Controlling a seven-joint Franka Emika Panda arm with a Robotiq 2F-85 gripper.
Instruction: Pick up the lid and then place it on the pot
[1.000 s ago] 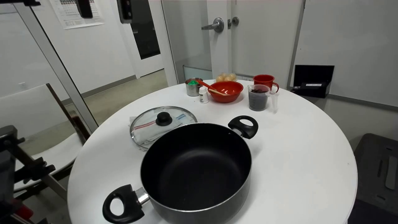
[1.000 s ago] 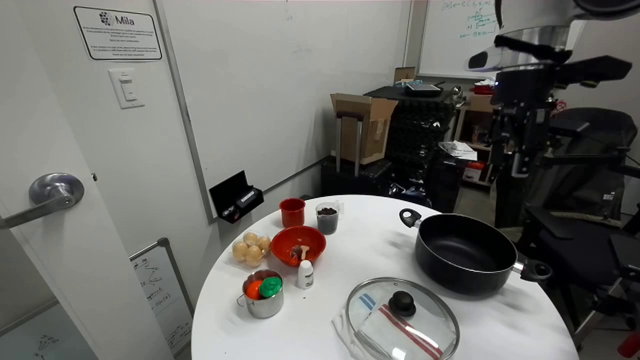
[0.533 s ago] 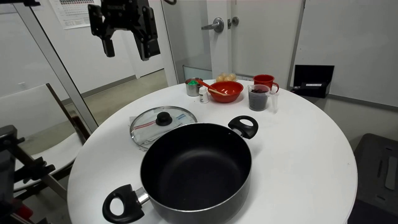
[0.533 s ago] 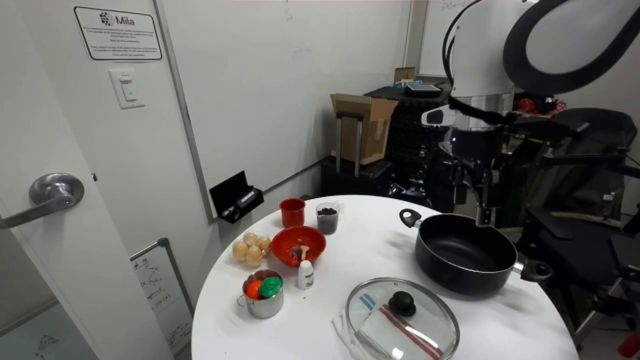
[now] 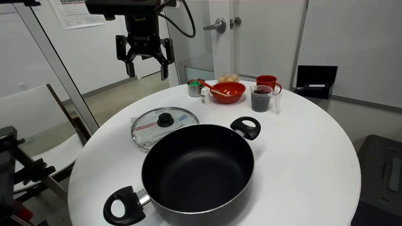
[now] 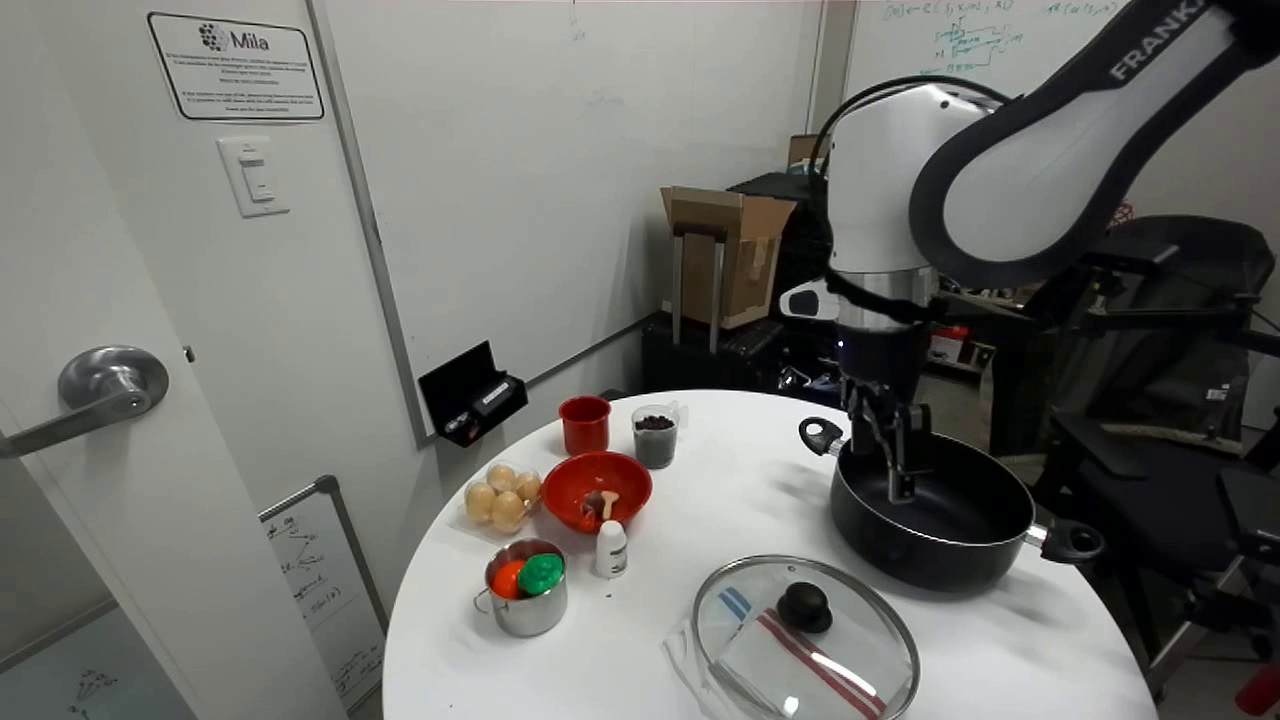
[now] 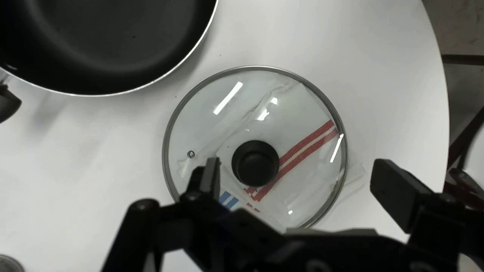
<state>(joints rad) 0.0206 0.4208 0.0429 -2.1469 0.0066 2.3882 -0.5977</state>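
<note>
The round glass lid (image 5: 165, 120) with its black centre knob lies on a folded striped cloth, beside the pot. It also shows in an exterior view (image 6: 804, 607) and in the wrist view (image 7: 255, 163). The large black pot (image 5: 198, 169) stands uncovered on the table; it shows too in an exterior view (image 6: 965, 505) and at the upper left of the wrist view (image 7: 113, 41). My gripper (image 5: 147, 75) is open and empty, pointing down in the air above the lid's side of the table. In the wrist view its fingers (image 7: 297, 166) are wide apart, with the knob nearer the left finger.
A white cloth (image 6: 685, 655) with red and blue stripes lies under the lid. A red bowl (image 6: 596, 490), white bottle (image 6: 611, 550), steel cup (image 6: 530, 610), eggs (image 6: 500, 500), red mug (image 6: 585, 425) and measuring cup (image 6: 655, 445) stand beyond. A pot handle (image 5: 246, 127) sticks out.
The arm has come into view and moved lower and toward the lid; in an exterior view the gripper passed in front of the pot. The gripper stays open. Lid and pot have not moved.
</note>
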